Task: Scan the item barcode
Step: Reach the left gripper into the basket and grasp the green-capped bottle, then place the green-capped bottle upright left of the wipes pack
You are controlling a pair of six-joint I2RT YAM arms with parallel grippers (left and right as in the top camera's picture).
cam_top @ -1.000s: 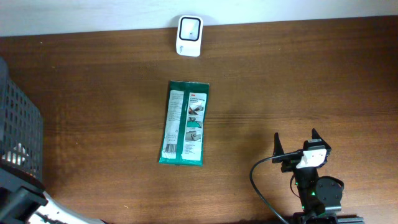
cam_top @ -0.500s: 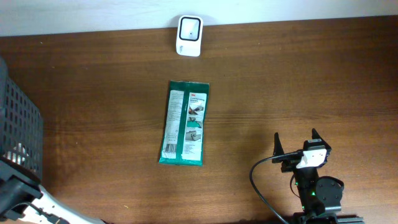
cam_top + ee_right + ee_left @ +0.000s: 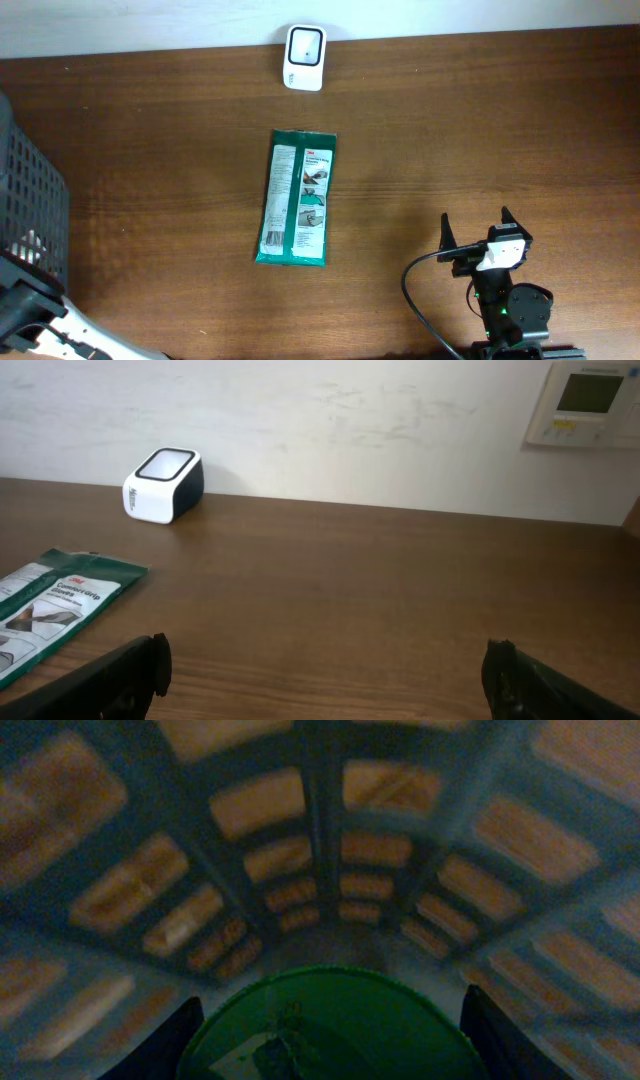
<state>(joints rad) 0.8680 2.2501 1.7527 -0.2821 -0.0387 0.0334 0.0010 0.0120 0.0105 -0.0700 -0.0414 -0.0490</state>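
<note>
Office-like room, wooden table (image 3: 480,130), wall thermostat (image 3: 588,402)

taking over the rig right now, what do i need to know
The left tool is inside the dark basket, its fingers either side of a green round item; grip unclear.
The right tool is open and empty, low over the table.
The green packet lies flat mid-table; the white scanner stands at the far edge.
Done: nothing is at the scanner yet.
Left: lift an item and show its barcode.

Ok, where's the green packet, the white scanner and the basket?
green packet (image 3: 296,198), overhead view, middle of its label.
white scanner (image 3: 304,44), overhead view, its top window.
basket (image 3: 35,200), overhead view, its mesh wall.
</note>
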